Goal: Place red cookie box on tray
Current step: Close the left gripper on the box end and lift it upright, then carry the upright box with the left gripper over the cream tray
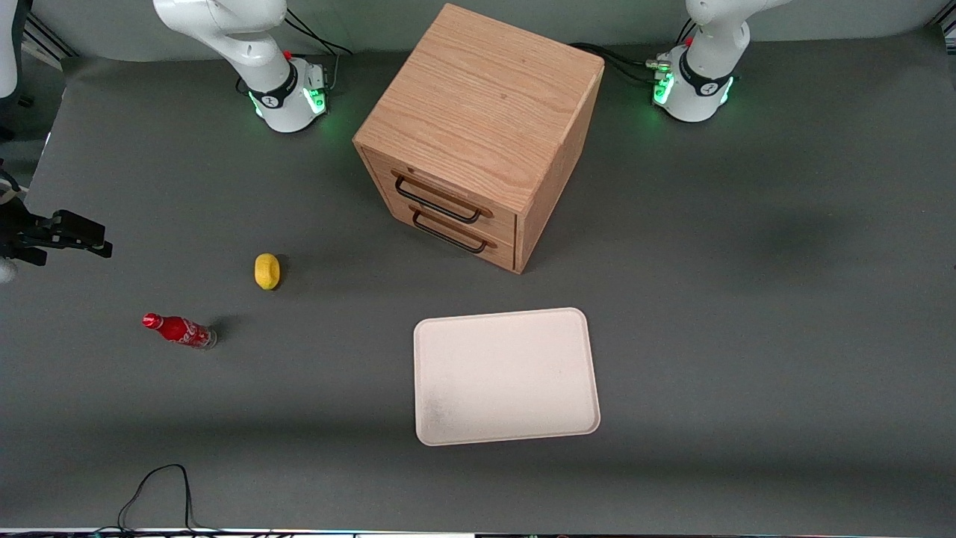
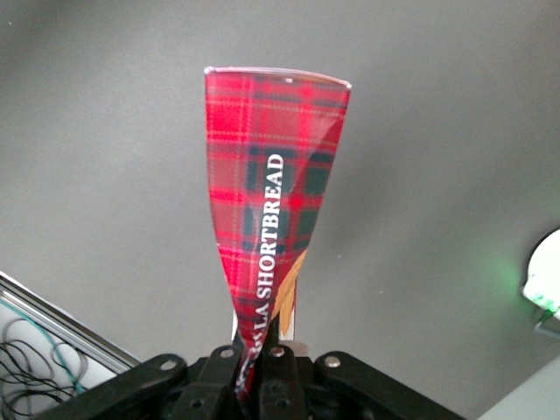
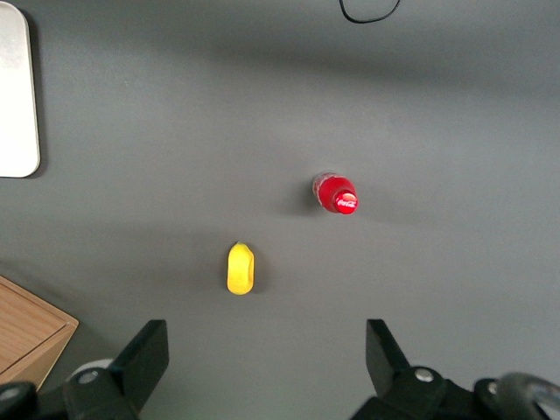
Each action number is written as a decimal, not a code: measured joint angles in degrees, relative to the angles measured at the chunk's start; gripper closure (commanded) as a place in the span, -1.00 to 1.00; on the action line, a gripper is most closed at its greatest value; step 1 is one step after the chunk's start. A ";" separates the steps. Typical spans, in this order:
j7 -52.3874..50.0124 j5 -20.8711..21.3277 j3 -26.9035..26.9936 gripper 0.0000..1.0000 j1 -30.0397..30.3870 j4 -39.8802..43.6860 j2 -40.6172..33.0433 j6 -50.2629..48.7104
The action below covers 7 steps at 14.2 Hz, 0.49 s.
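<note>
Red-tartan cookie box (image 2: 271, 210) pinched in claw (image 2: 260, 372).

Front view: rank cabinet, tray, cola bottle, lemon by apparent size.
1. Wooden cabinet
2. Tray
3. Cola bottle
4. Yellow lemon, close to the bottle.
Left gripper, out of that view, is shut on the red cookie box.

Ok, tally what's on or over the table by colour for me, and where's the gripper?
Red: 2, cookie box and cola bottle
Yellow: 1, lemon-like fruit
Cream-white: 1, tray
Wood: 1, cabinet
Total: 5
The gripper is out of the front view, shut on one end of the cookie box above bare table.
</note>
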 measured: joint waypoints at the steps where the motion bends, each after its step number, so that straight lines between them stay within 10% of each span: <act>1: -2.20 -0.02 -0.05 1.00 -1.25 0.18 -0.01 -0.76; 7: -29.57 -0.09 -0.45 1.00 -16.02 1.57 -0.05 -4.10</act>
